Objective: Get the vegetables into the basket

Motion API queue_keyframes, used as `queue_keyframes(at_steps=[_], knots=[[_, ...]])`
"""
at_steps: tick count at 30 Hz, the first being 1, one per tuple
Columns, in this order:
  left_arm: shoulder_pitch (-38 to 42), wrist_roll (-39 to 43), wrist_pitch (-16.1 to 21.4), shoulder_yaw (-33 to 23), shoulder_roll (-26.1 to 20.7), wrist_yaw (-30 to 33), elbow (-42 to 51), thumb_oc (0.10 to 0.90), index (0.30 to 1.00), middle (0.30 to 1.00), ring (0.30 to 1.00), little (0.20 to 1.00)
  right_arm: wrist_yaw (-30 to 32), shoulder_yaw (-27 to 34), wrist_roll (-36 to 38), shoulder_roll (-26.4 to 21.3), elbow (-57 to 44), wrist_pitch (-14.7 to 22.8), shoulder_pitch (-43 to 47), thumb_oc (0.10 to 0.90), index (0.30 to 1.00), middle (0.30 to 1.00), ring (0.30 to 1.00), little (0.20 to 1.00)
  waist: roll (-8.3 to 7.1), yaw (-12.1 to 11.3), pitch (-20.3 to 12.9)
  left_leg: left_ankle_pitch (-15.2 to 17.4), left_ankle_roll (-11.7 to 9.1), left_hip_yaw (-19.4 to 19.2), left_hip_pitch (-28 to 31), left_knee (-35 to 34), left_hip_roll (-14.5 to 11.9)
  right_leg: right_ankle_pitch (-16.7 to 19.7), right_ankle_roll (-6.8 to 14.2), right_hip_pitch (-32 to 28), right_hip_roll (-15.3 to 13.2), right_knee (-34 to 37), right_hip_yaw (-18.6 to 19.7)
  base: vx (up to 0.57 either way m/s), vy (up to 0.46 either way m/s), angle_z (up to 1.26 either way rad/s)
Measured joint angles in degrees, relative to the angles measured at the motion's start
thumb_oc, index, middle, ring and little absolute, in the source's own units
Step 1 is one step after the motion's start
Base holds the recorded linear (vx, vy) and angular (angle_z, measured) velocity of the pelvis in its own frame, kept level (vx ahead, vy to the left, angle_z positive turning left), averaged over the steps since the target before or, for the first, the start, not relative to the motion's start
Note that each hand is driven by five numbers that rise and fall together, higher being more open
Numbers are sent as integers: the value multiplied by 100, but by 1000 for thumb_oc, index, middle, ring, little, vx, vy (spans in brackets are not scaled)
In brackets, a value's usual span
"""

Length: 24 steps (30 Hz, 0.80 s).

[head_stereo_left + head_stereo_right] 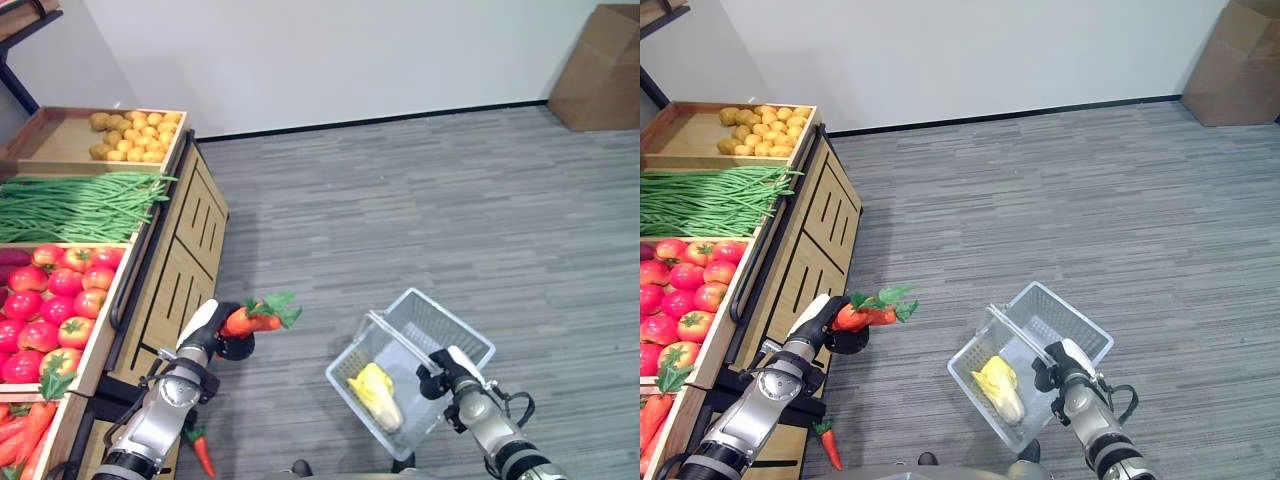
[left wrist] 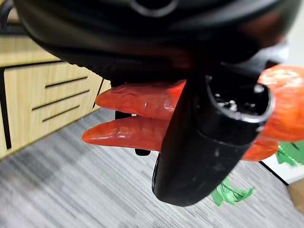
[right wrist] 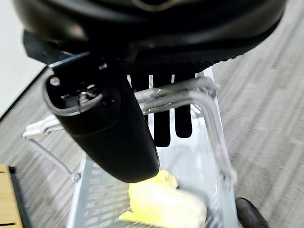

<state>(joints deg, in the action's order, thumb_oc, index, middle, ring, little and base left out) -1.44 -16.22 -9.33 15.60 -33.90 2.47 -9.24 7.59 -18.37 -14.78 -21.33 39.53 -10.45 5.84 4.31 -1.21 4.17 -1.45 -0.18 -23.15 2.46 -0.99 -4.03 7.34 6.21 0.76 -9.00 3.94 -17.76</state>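
So far one yellow vegetable (image 1: pixel 377 392) lies in the basket (image 1: pixel 445 335), whose handle my right hand (image 1: pixel 442 377) grips. My left hand (image 1: pixel 213 335) clutches two carrots (image 1: pixel 250 320) — well short of it, not yet dropped; another carrot (image 1: pixel 203 452) waits on the floor.

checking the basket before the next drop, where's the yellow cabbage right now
The yellow cabbage lies inside the basket, which the right hand holds by its handle over the floor, right of the carrots in the left hand.
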Motion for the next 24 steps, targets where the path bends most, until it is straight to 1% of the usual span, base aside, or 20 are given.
queue_keyframes(at_steps=[2, 3, 5, 7, 10, 11, 13, 14, 15, 16, 17, 20, 22, 23, 24], knots=[[53, -342, 6, 104, -139, -88, 26, 400, 300, 300, 300, 300, -16, -66, 0, 0, -216, 4, 12, 400, 300, 300, 300, 300, 48, 41, -3, -9, -2, 0, 3, -6, -8, 2, -5, -3, 2, 1, 0, -14, -59, -1], [163, -709, 10, 186, -252, -199, 69, 400, 300, 300, 300, 300, -63, -140, -1, -5, -444, 5, 12, 400, 300, 300, 300, 300, 72, 56, 7, -13, 0, -2, 6, -11, -11, -2, -11, -1, 6, 1, 1, -7, -63, 0], [260, -1011, 18, 259, -275, -262, 73, 400, 300, 300, 300, 300, -109, -242, -4, -50, -549, 1, 6, 400, 300, 300, 300, 300, 83, 60, 12, -13, 0, -2, 8, -19, -12, -8, -20, 0, 6, 0, -3, -5, -49, 1], [479, -1457, 24, 553, -398, -341, 71, 400, 300, 300, 300, 300, -207, -274, -2, -90, -771, 0, -34, 400, 300, 300, 300, 300, 134, 64, 41, -18, 4, -2, 11, -31, -8, -8, -21, 0, 4, -1, -7, 5, -35, 1], [721, -1789, 73, 798, -417, -443, 72, 400, 300, 300, 300, 300, -292, -468, -4, -172, -1082, -2, -55, 400, 300, 300, 300, 300, 231, 93, 82, -25, 11, -1, 22, -45, -4, -7, -25, -6, 7, 3, -7, -3, -13, 0], [809, -1917, 130, 908, -385, -452, 71, 400, 300, 300, 300, 300, -355, -554, -6, -191, -1196, -2, -53, 400, 300, 300, 300, 300, 286, 117, 92, -25, 12, -1, 23, -47, -9, -7, -37, -7, 11, 10, -6, 2, -46, -1], [983, -2053, 194, 1166, -363, -502, 45, 400, 300, 300, 300, 300, -396, -705, -8, -246, -1223, -2, -34, 400, 300, 300, 300, 300, 357, 128, 86, -26, 12, 3, 30, -54, -8, -5, -40, -12, 21, 20, -5, 2, -16, 0], [1142, -2177, 227, 1365, -296, -525, -45, 400, 300, 300, 300, 300, -418, -803, -14, -272, -1280, -14, -34, 400, 300, 300, 300, 300, 414, 143, 89, -26, 12, 5, 31, -61, -11, -15, -32, -13, 21, 25, -6, 0, 0, 0], [1271, -2236, 238, 1570, -246, -547, -127, 400, 300, 300, 300, 300, -474, -932, -19, -398, -1385, -4, -29, 400, 300, 300, 300, 300, 469, 149, 89, -26, 12, 4, 31, -77, -6, -13, -34, -12, 21, 31, -6, 0, 0, 0], [1278, -2311, 305, 1621, -162, -569, -152, 400, 300, 300, 300, 300, -525, -999, -18, -351, -1461, -2, -27, 400, 300, 300, 300, 300, 508, 221, 93, -26, 13, 4, 34, -78, -8, -12, -36, -13, 28, 42, -1, -4, 7, -6], [1476, -2445, 324, 1905, 185, -609, -473, 400, 300, 300, 300, 300, -550, -1234, -19, -390, -1507, -2, 63, 400, 300, 300, 300, 300, 598, 254, 90, -27, 14, 4, 49, -90, -6, -12, -37, -19, 28, 58, 15, -1, 15, -6], [1695, -2534, 398, 2258, 528, -683, -831, 400, 300, 300, 300, 300, -632, -1366, -5, -370, -1592, -1, 109, 400, 300, 300, 300, 300, 697, 333, 86, -27, 14, 6, 49, -107, -5, -13, -35, -30, 36, 94, 14, 1, 4, -1], [1751, -2642, 463, 2343, 772, -733, -1061, 400, 300, 300, 300, 300, -639, -1380, 3, -344, -1690, -2, 131, 400, 300, 300, 300, 300, 757, 377, 88, -27, 15, 16, 57, -113, -6, -16, -39, -28, 38, 95, 25, 2, 12, -4], [1885, -2677, 483, 2497, 893, -750, -1310, 400, 300, 300, 300, 300, -642, -1465, 11, -442, -1825, 4, 195, 400, 300, 300, 300, 300, 802, 386, 90, -28, 17, 27, 77, -128, -4, -21, -42, -35, 38, 95, 32, 5, 16, -6], [1918, -2679, 478, 2548, 917, -750, -1381, 400, 300, 300, 300, 300, -643, -1481, 25, -446, -1899, 3, 233, 400, 300, 300, 300, 300, 815, 402, 89, -30, 19, 40, 80, -131, -4, -24, -43, -34, 38, 97, 36, 1, 12, -3]])
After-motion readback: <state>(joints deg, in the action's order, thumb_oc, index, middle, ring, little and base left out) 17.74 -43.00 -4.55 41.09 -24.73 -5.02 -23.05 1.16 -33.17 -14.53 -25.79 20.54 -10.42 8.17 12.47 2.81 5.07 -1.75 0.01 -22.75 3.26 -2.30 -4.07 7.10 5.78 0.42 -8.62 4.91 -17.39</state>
